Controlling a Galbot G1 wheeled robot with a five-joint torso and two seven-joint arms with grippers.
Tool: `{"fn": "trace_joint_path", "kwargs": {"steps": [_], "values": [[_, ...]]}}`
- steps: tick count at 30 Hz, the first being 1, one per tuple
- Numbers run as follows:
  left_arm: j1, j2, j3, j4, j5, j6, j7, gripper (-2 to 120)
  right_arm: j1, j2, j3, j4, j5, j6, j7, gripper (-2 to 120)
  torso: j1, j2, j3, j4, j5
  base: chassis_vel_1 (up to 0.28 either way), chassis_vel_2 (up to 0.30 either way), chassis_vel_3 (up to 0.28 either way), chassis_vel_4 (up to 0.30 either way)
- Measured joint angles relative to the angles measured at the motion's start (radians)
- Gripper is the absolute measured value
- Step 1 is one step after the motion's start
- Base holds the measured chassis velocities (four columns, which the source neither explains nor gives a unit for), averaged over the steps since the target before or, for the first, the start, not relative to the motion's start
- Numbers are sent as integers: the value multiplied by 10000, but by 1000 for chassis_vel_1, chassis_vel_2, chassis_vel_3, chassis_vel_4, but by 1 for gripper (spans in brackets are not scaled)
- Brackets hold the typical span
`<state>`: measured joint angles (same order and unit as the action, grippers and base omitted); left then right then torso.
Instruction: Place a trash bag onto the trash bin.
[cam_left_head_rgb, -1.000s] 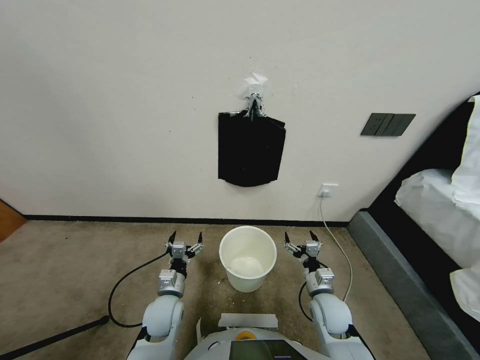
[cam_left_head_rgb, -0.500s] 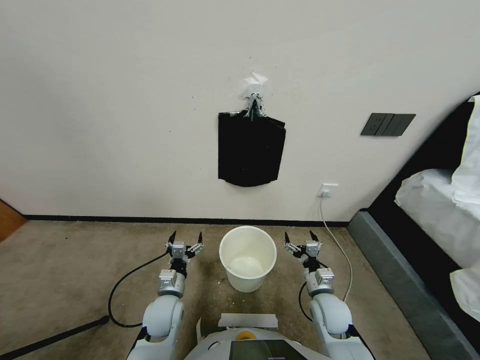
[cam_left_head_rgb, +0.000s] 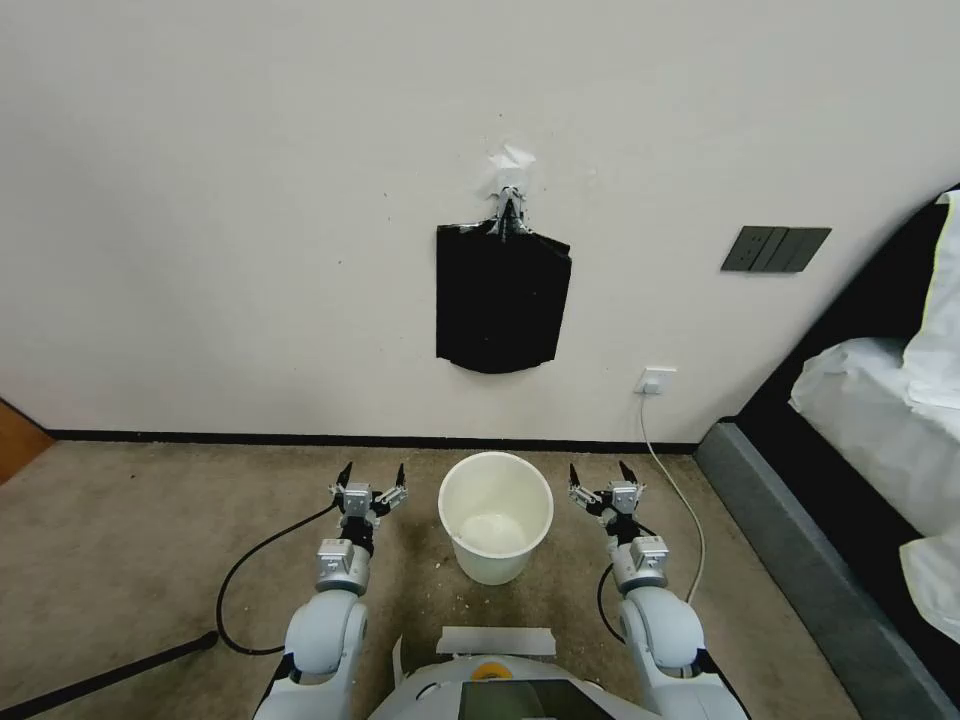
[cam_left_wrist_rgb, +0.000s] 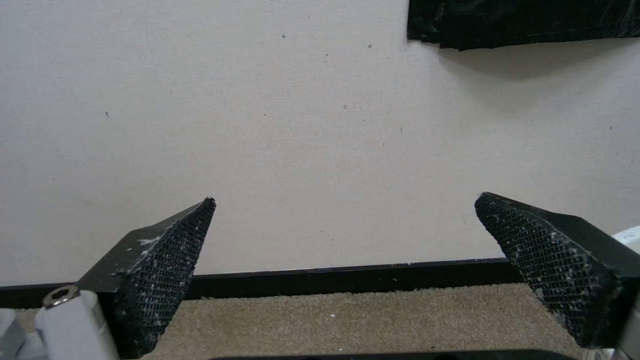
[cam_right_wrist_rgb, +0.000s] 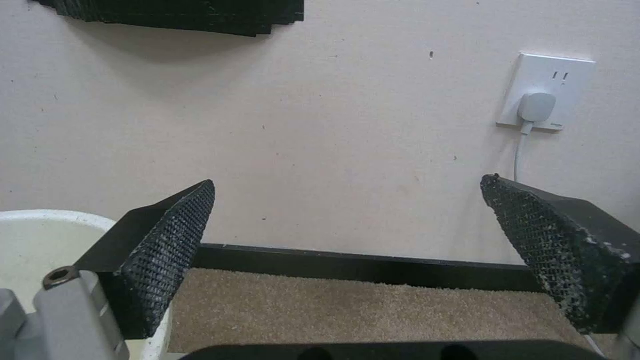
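Our left gripper (cam_left_head_rgb: 371, 478) has its fingers (cam_left_wrist_rgb: 167, 270) spread wide with nothing between them, and our right gripper (cam_left_head_rgb: 603, 475) is spread just as wide and just as empty, its mesh-faced pads (cam_right_wrist_rgb: 167, 250) framing bare wall and carpet. Both point forward toward the wall (cam_left_head_rgb: 250, 200), held low over the carpet (cam_left_head_rgb: 130, 540), with our forearms reaching out from the body roughly side by side. Between the two grippers, just beside each but touching neither, stands the white bin (cam_left_head_rgb: 496, 517), upright on the carpet with its mouth uncovered and no liner in it. We see no loose bag by the bin; higher up on the wall hangs a flat black bundle of bags (cam_left_head_rgb: 501, 297) gathered at a metal clip (cam_left_head_rgb: 509, 214) (well above both grippers). A wall socket (cam_left_head_rgb: 655, 380) with a white cable (cam_left_head_rgb: 672, 470) sits to our right, beside a bed (cam_left_head_rgb: 880, 410).
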<state>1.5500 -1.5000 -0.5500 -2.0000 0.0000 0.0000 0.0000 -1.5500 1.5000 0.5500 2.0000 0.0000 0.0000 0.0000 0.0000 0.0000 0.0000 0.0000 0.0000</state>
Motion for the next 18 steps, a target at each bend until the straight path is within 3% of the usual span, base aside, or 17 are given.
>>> {"fn": "trace_joint_path", "kwargs": {"steps": [18], "values": [[0,0,0,0,0,0,0,100,0,0,0,0,0,-1,0,100,0,0,0,0,0,0,0,0,0]]}}
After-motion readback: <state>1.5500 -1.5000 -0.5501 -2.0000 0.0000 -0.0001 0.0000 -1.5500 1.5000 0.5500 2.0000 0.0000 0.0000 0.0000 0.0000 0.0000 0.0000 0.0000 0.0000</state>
